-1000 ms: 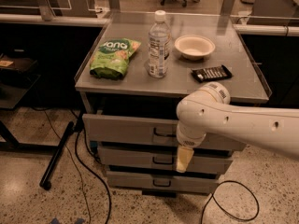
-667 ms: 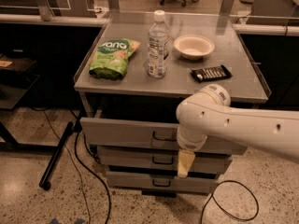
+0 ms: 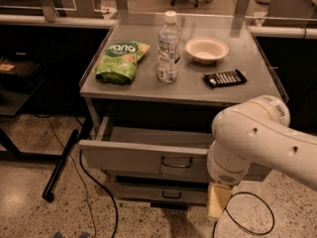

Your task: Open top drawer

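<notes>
The top drawer [image 3: 133, 158] is a wide grey metal front with a small wire loop handle [image 3: 177, 163]. It stands pulled partway out of the cabinet under the grey table top [image 3: 124, 87], and its shallow grey inside [image 3: 158, 134] shows. My gripper [image 3: 218, 202] hangs below my white arm [image 3: 257, 133], in front of the drawer's right part and lower than the handle. It is to the right of the handle and not on it. The arm hides the drawer's right end.
On the table top stand a green chip bag [image 3: 120, 61], a water bottle [image 3: 169, 46], a white bowl [image 3: 206, 50] and a dark packet [image 3: 225, 78]. A narrower drawer [image 3: 148, 192] sits below. Cables [image 3: 89, 192] and a black leg [image 3: 59, 165] lie on the floor at left.
The top drawer has slid further out toward the camera, showing more of its inside. My arm and gripper have drawn back with it.
</notes>
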Tool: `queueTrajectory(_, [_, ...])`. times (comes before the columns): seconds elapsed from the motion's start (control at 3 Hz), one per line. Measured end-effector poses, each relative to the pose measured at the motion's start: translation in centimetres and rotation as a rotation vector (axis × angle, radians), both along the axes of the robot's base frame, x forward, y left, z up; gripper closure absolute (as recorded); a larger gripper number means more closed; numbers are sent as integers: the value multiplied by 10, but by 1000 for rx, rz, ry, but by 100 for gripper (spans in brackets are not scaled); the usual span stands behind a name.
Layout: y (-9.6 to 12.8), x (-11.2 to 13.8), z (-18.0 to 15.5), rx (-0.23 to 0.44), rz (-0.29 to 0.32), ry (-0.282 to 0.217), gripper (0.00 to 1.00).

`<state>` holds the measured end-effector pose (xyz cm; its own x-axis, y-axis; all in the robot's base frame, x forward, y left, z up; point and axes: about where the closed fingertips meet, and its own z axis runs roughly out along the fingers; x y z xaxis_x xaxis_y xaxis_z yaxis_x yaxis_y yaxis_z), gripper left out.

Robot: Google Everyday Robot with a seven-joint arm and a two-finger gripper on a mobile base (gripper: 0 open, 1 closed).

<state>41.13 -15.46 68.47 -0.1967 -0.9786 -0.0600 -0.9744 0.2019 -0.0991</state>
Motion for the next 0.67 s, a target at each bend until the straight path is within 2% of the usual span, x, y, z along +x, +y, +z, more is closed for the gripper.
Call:
queueTrajectory(0.33, [-13, -34, 18, 16, -20, 28, 0])
queueTrajectory(0.67, [-13, -29, 20, 24, -27, 13, 0])
